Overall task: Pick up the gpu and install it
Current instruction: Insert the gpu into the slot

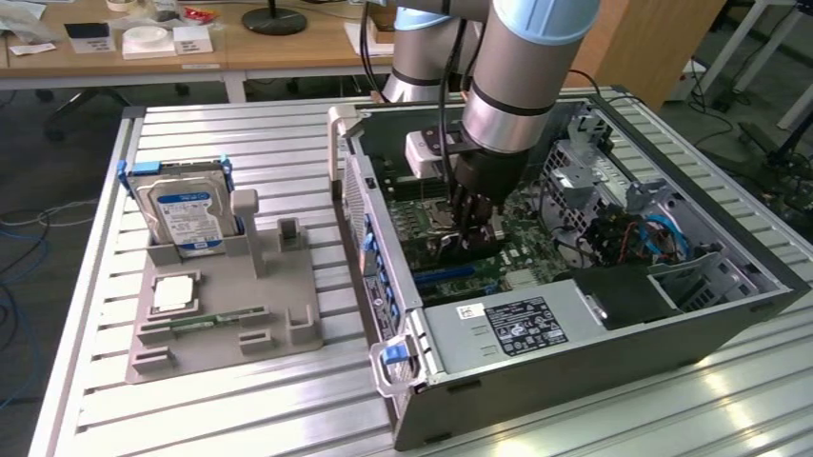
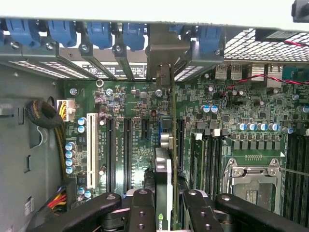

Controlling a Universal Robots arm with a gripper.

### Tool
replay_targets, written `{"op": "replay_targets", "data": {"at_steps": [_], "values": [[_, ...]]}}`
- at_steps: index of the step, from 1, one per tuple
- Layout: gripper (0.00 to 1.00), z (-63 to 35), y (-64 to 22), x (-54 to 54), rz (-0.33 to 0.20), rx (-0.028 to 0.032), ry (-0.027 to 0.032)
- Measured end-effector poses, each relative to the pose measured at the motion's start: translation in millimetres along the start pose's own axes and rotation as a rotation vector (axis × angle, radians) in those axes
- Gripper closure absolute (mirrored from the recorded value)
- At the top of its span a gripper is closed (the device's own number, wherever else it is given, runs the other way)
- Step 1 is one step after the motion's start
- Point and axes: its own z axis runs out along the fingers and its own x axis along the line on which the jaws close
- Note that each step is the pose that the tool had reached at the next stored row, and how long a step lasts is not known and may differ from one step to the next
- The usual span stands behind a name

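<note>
The gripper [image 2: 169, 208] is clamped narrowly on the gpu [image 2: 163, 174], holding it edge-down inside the open computer case [image 1: 711, 314]; it hangs over the motherboard [image 2: 120, 106], apparently to line its connector up with a slot.

Hard drive [image 1: 187, 217] upright on grey tray [image 1: 239, 288]; memory stick [image 1: 204, 322] flat.

Standing by the desk [image 1: 190, 428], I count one open computer case [image 1: 610, 367], one grey holder tray [image 1: 286, 286] and one robot arm [image 1: 527, 67] with one pincer [image 2: 166, 208]. On the tray: one blue-labelled hard drive [image 1: 188, 214], one green memory stick [image 1: 204, 322], one pale square chip [image 1: 174, 293]. In the case: one gpu [image 2: 163, 171], one labelled power supply [image 1: 515, 324], one white slot [image 2: 91, 145], one processor socket [image 2: 253, 181].
</note>
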Motion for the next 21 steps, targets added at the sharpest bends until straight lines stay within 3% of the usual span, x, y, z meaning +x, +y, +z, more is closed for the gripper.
{"op": "replay_targets", "data": {"at_steps": [13, 21], "values": [[0.73, 1.7, 0.0, 0.2, 0.000, 0.0001, 0.0001], [0.73, 2.3, -0.2, 0.6, 0.007, 0.0004, 0.0050]]}}
